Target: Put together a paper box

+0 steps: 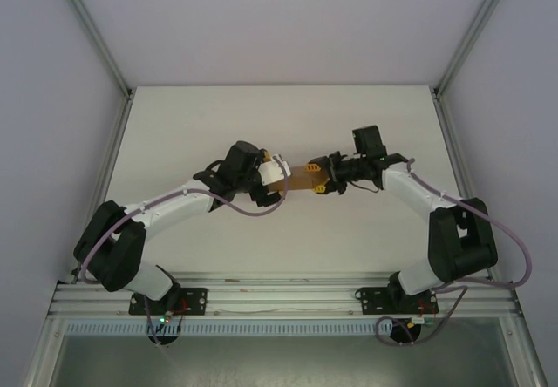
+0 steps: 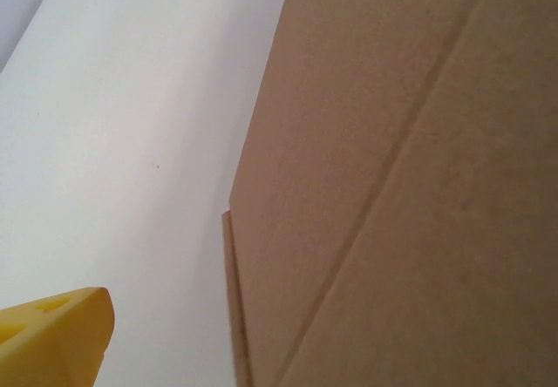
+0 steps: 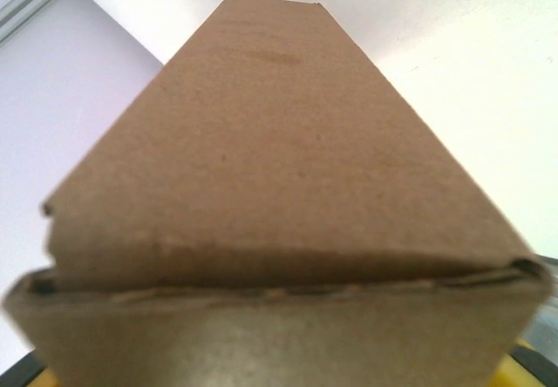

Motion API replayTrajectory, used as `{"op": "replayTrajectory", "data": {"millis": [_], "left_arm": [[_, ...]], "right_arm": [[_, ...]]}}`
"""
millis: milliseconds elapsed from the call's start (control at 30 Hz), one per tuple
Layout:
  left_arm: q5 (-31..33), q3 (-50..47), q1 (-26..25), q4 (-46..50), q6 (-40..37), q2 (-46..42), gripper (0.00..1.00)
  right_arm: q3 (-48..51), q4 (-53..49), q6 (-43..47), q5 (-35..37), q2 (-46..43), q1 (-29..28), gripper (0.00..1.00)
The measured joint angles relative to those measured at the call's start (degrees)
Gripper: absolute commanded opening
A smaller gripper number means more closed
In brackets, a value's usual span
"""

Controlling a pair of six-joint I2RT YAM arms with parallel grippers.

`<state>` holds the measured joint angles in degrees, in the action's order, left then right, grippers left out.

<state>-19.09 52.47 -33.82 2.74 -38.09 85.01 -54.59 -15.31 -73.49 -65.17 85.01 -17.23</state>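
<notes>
White table (image 1: 279, 125), pale walls (image 1: 279, 21), aluminium posts (image 1: 93, 30), brown paper box (image 1: 301, 178)

White matte table (image 1: 288, 247), framed by aluminium posts (image 1: 94, 30). A grooved metal rail (image 1: 279, 295) runs along its near edge. The paper box (image 1: 301, 178) sits over mid-table; surface contact unclear.

Robot lab cell: white table (image 1: 200, 125), aluminium frame posts (image 1: 91, 25) far left and right, plain pale walls (image 1: 279, 21), mounting rail (image 1: 279, 298) near edge.
</notes>
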Motion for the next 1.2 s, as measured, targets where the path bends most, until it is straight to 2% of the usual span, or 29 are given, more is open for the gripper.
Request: {"op": "replayTrajectory", "data": {"millis": [100,267,367,400,433,467,533,633,700,800,867,1000,1100,1200], "left_arm": [[-0.7,0.5,0.0,-0.7,-0.4,0.0,0.92],[-1.9,1.0,0.0,-0.8,-1.6,0.0,0.72],[-2.1,1.5,0.0,-0.5,-2.5,0.0,0.66],[-2.1,1.8,-0.1,-0.3,-2.6,0.1,0.65],[-2.1,2.2,0.0,0.1,-2.9,0.2,0.63],[-2.1,2.6,0.0,0.5,-3.2,0.3,0.59],[-1.6,3.4,-0.1,0.9,-4.2,0.5,0.57],[-1.3,4.6,0.0,2.3,-5.3,0.5,0.53],[-1.2,5.5,-0.2,4.2,-5.9,0.5,0.53],[-1.3,7.8,-0.4,9.0,-6.4,0.6,0.53],[-1.2,9.9,-0.3,13.0,-6.6,1.2,0.53],[-1.0,15.4,-0.3,23.1,-6.6,4.5,0.53],[-1.0,17.7,-0.3,28.9,-6.6,7.0,0.52],[-1.2,18.0,-0.3,32.4,-6.1,8.9,0.48]], "right_arm": [[0.6,3.3,-2.6,-0.8,-0.9,0.0,0.33],[1.7,5.7,-5.1,-1.9,-1.6,0.0,0.33],[1.7,6.9,-5.6,-1.9,-1.9,0.0,0.35],[1.7,7.3,-5.8,-1.9,-2.1,0.0,0.41],[1.7,7.6,-5.9,-1.9,-2.1,0.1,0.52],[1.7,7.9,-6.1,-1.9,-2.2,0.2,0.57],[1.8,7.9,-5.9,-2.2,-2.4,0.1,0.66],[1.7,6.5,-3.5,-1.3,-3.0,0.1,0.73],[1.6,3.9,1.3,1.6,-4.0,0.5,0.75],[1.2,-2.4,11.7,9.6,-7.1,2.2,0.87],[1.4,-6.1,19.3,18.1,-10.4,3.7,0.92],[6.6,-5.1,37.1,35.2,-21.0,5.0,0.92],[11.0,-1.7,49.7,39.3,-28.1,4.9,0.91],[11.3,0.9,58.6,38.5,-28.4,4.3,0.86]]}}
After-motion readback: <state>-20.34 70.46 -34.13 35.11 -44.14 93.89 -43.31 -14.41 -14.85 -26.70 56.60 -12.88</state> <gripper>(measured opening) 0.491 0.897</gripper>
